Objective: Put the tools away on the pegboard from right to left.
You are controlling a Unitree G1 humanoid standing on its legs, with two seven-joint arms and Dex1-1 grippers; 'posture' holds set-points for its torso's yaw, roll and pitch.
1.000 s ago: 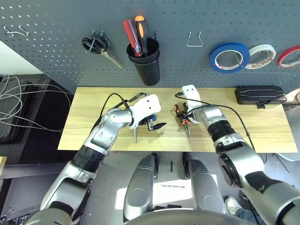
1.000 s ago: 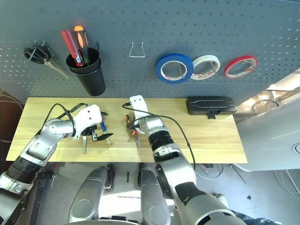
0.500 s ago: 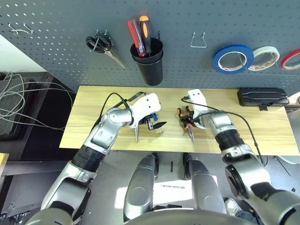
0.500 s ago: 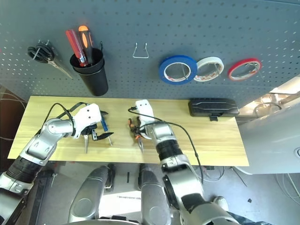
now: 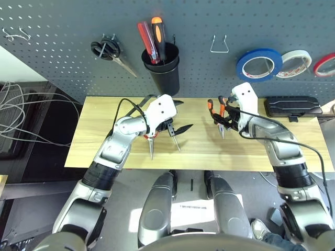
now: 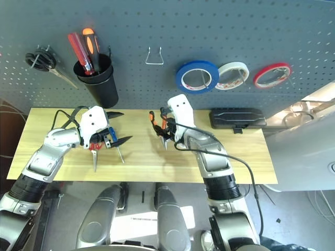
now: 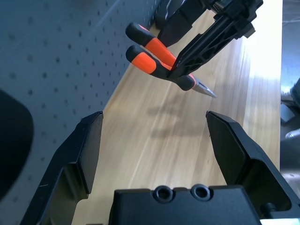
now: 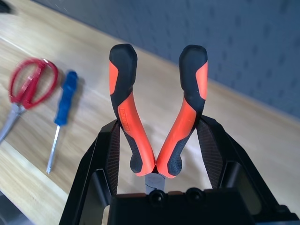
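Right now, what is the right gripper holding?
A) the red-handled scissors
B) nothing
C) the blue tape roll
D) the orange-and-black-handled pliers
D: the right gripper is closed on the orange-and-black-handled pliers near their pivot, handles pointing away from the wrist, lifted clear of the table. The blue tape roll hangs on the pegboard, and the red-handled scissors lie on the table.

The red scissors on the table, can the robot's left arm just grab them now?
Probably yes. The left gripper is open and holds nothing, and it hovers right over the red-handled scissors lying beside the blue-handled screwdriver on the table. The right gripper, holding the pliers, is off to the side.
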